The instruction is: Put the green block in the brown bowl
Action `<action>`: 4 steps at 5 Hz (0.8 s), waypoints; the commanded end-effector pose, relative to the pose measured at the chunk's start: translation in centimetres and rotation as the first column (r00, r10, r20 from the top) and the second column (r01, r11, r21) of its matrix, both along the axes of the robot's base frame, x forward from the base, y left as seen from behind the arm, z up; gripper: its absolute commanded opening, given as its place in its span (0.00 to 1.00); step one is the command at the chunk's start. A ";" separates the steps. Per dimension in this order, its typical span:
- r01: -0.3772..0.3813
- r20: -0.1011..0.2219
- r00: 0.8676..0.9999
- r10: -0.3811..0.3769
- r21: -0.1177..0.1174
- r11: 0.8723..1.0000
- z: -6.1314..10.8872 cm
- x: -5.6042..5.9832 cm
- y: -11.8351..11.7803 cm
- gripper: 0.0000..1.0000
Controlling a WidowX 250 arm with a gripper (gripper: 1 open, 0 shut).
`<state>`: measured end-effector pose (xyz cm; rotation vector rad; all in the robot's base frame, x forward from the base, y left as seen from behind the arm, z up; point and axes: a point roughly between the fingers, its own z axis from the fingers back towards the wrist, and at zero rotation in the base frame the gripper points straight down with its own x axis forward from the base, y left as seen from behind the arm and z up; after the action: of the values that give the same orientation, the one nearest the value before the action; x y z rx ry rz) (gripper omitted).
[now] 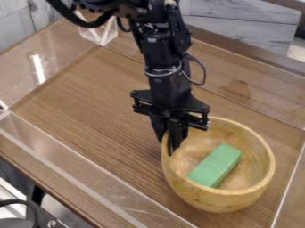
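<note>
1 brown wooden bowl [255, 199], round and wide with a thick, lighter rim, stands on the brown wooden table [89, 116], toward the lower right of the camera view. 1 green block [216, 167], a flat, elongated rectangular bar with a plain matte finish, lies inside the bowl. The block rests on the bowl's inner floor, its long axis running from lower left to upper right in the view, and its full upper face is exposed. The block is apart from the black robot gripper [177, 146], which points downward at the rim on the left side of the view. The gripper's fingertips are on either side of the rim, gripping it. The black jointed robot arm [163, 58] comes down from the top of the view, with 1 thin black cable [204, 75] looping beside it. Behind, a grey-white wood-grained panel [252, 24] stands beyond the table's far edge, and 1 clear plastic object [100, 32] sits at the upper left, near the arm. At the lower left corner, 1 dark object [17, 223] is partly cut off, with a black cord [27, 203] curving over it.
</note>
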<state>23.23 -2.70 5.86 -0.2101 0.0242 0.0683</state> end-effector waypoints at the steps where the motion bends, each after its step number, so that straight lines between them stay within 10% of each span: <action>1: -0.009 0.075 0.997 0.009 -0.006 1.000 1.9 1.5 0.4 0.00; 4: -0.008 0.063 0.998 0.009 -0.017 1.000 1.9 1.5 0.6 0.00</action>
<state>23.34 -2.49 6.22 -0.2248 0.0316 0.0738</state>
